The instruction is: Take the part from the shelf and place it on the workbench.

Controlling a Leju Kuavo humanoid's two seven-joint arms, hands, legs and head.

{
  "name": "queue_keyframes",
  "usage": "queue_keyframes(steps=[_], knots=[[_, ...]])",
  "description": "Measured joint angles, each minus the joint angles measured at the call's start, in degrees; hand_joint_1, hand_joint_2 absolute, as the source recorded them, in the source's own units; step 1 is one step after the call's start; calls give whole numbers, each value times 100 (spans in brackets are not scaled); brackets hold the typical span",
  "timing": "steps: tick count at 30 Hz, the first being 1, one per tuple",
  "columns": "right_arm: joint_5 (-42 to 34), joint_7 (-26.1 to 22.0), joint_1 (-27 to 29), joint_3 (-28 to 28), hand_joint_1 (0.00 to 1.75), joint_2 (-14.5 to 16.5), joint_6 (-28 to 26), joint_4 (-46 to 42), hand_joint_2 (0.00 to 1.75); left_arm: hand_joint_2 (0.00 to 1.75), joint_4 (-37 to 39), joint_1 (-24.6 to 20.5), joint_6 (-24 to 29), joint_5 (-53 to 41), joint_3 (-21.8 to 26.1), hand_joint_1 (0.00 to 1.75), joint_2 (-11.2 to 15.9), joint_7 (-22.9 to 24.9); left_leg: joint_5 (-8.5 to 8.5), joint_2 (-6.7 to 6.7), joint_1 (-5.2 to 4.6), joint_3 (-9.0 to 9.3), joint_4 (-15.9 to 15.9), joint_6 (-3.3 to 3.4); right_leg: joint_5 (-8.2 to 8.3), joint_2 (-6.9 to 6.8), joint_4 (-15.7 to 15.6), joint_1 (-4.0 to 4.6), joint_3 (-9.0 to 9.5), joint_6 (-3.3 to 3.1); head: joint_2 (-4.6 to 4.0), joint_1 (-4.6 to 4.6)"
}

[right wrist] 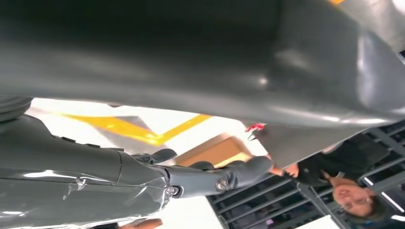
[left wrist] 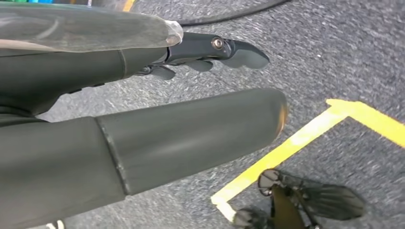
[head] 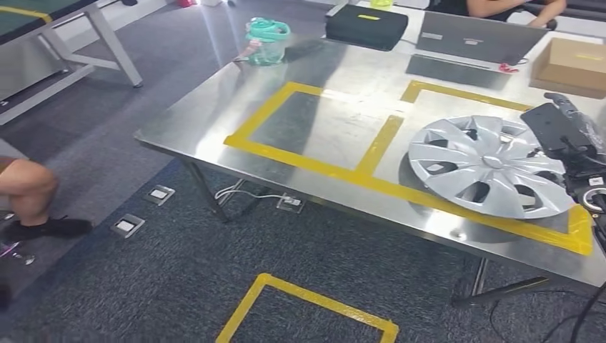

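Already, at the right of the head view, our silver wheel cover (head: 489,166) lies flat on the steel workbench (head: 314,71), inside the yellow tape outline (head: 314,163). Our right hand (head: 564,132) hovers at its right edge; it is not gripping the cover. Lifting away would not drag the cover askew. Our left hand (left wrist: 210,50) hangs over carpet, fingers extended, holding nothing.

1. Bright overhead light is washing white glare across the far half of the shiny steel workbench top (head: 336,128).
2. The silver plastic spoked wheel cover (head: 489,166) is casting a soft shadow beside itself.
3. The right wrist picture is looking blurred and smeared, with overexposed patches.
4. The grey speckled carpet (left wrist: 344,52) is showing evenly lit, slightly soft.
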Motion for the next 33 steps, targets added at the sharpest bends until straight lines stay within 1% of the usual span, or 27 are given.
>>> queue_keyframes(steps=[1, 2, 3, 4, 6, 7, 8, 10, 11, 12, 14, 16, 17, 18, 19, 21, 22, 23, 24, 25, 26, 28, 29, 30, 31, 32, 33], knots=[[-3, 1, 27, -3, 0, -3, 2, 19, 0, 0, 0, -1, -2, -1, -1, 0, -1, 0, -1, -68, 1, 3, 2, 1, -77, 28, 287, -4, -146, 13, 0, 19], [-4, 1, 51, -3, 0, -3, 4, 35, 0, 0, 0, 1, -3, -1, -2, 0, -2, 1, -2, -142, 3, 7, 6, 0, -39, 38, 370, -11, -204, 25, 0, 33], [-5, 1, 67, -5, 0, -3, 6, 50, 0, 0, 0, 4, -3, 0, -2, 0, -4, 4, -6, -218, 8, 15, 15, -5, 120, 49, 209, -22, -147, 37, 0, 44], [-4, 1, 73, -10, 0, -5, 7, 62, 0, 0, 0, 6, -4, 1, -3, 0, -7, 7, -14, -294, 15, 25, 29, -18, 360, 95, -152, -40, 7, 50, 0, 59], [-3, -1, 74, -24, 0, -11, 8, 88, 0, 0, 0, -1, -3, 1, -3, 0, -7, 11, -34, -444, 22, 8, 83, -63, 694, 349, -931, -91, 352, 70, 1, 81], [-3, 0, 78, -32, 0, -17, 9, 102, 0, 0, 0, -9, -3, 1, -3, 0, -6, 11, -29, -517, 25, -26, 109, -96, 748, 454, -1154, -101, 460, 62, 0, 83], [-3, -1, 82, -37, 0, -21, 11, 115, 0, 0, 0, -9, -2, 1, -3, 0, -4, 11, -13, -583, 31, -71, 124, -130, 730, 509, -1236, -98, 501, 43, 0, 80], [-3, -4, 87, -40, 0, -27, 14, 132, 0, 0, 0, 12, -1, 1, -4, 0, -1, 14, 29, -699, 43, -139, 132, -203, 743, 401, -1267, -79, 525, -26, 1, 66], [-3, -7, 84, -40, 0, -29, 14, 136, 0, 0, 0, 26, -1, 1, -4, 0, -1, 15, 6, -627, 38, -170, 176, -235, 756, 332, -1282, -81, 532, -57, 1, 50], [-2, -7, 84, -42, 0, -32, 14, 140, 0, 0, 0, 25, 2, 1, -5, 0, -2, 16, -69, -494, 28, -239, 310, -266, 767, 260, -1298, -82, 543, -93, 1, 17], [-1, -7, 94, -61, 0, -42, 11, 144, 0, 0, 0, 7, 9, -7, -5, 0, -7, 17, -376, -134, 24, -552, 928, -315, 773, 112, -1314, -60, 554, -145, 0, -53], [-4, -4, 130, -101, 0, -48, 10, 153, 0, 0, 0, -1, 15, -26, -10, 0, -17, 17, -637, -10, 46, -936, 1650, -335, 762, -37, -1314, -28, 555, -174, 0, -91], [-10, -4, 165, -126, 0, -51, 10, 161, 0, 0, 0, 3, 15, -42, -15, 0, -26, 15, -640, 5, 54, -1024, 1798, -332, 754, -110, -1313, -18, 558, -182, 0, -99], [-17, -4, 211, -156, 0, -56, 9, 167, 0, 0, 0, 7, 15, -58, -21, 0, -34, 13, -547, 15, 56, -996, 1724, -318, 747, -183, -1314, -8, 563, -187, 0, -106], [-26, -4, 260, -193, 0, -64, 8, 170, 0, 0, 0, 9, 15, -75, -26, 0, -39, 10, -382, 39, 54, -851, 1437, -294, 738, -253, -1314, 0, 572, -189, 0, -111], [-41, -3, 333, -272, 0, -83, 4, 170, 0, 0, 0, 5, 10, -98, -36, 0, -34, 5, -82, 233, 9, -414, 631, -218, 713, -374, -1313, 24, 590, -175, 1, -113], [-48, -2, 367, -314, 0, -95, -1, 164, 0, 0, 0, 0, 5, -107, -45, 0, -29, 4, -12, 316, -21, -260, 344, -179, 696, -425, -1314, 34, 602, -158, 1, -111], [-57, 3, 407, -353, 0, -107, -6, 153, 0, 0, 0, -4, -5, -116, -56, 0, -22, 2, -1, 367, -49, -182, 195, -145, 679, -472, -1318, 42, 617, -136, 1, -108], [-64, 10, 453, -387, 0, -118, -10, 141, 0, 0, 0, -3, -16, -122, -68, 0, -16, 1, -15, 343, -70, -169, 155, -121, 664, -522, -1331, 51, 636, -109, 1, -104], [-72, 20, 496, -414, 0, -127, -13, 125, 0, 0, 0, 1, -25, -130, -80, 0, -10, 0, -7, 267, -67, -161, 133, -98, 650, -571, -1347, 46, 666, -81, 0, -98], [-81, 30, 530, -433, 0, -132, -14, 109, 0, 0, 0, 8, -31, -133, -87, 0, -6, 1, 2, 214, -55, -134, 101, -75, 619, -546, -1338, 35, 679, -53, 0, -91], [-96, 42, 577, -477, 0, -143, -16, 83, 0, 0, 0, 12, -33, -137, -100, 0, -4, 2, 25, 115, -22, -69, 31, -24, 417, -310, -1063, 13, 583, -12, 0, -66], [-105, 37, 599, -507, 0, -151, -15, 77, 0, 0, 0, 9, -34, -137, -105, 0, -5, 2, 29, 67, -13, -45, 16, -6, 238, -146, -736, 4, 435, -1, 0, -40], [-118, 21, 615, -532, 0, -158, -9, 78, 0, 0, 0, 3, -34, -136, -109, 0, -4, 2, 27, 8, -13, -38, 15, 10, 46, -38, -325, 6, 241, 6, 0, -15], [-133, -7, 627, -548, 0, -163, 1, 81, 0, 0, 0, -2, -34, -133, -111, 0, -3, 2, 26, -55, -16, -34, 17, 19, -97, 11, 64, 6, 45, 13, 0, 11], [-149, -39, 636, -553, 0, -163, 11, 83, 0, 0, 0, -3, -34, -129, -111, 0, -4, 2, 24, -125, -18, -29, 20, 22, -140, 32, 309, 2, -92, 20, 0, 27], [-166, -73, 637, -552, 0, -163, 19, 85, 0, 0, 0, -2, -34, -124, -113, 0, -5, 2, 21, -196, -17, -23, 25, 21, -66, 41, 337, -4, -133, 25, 0, 37]])
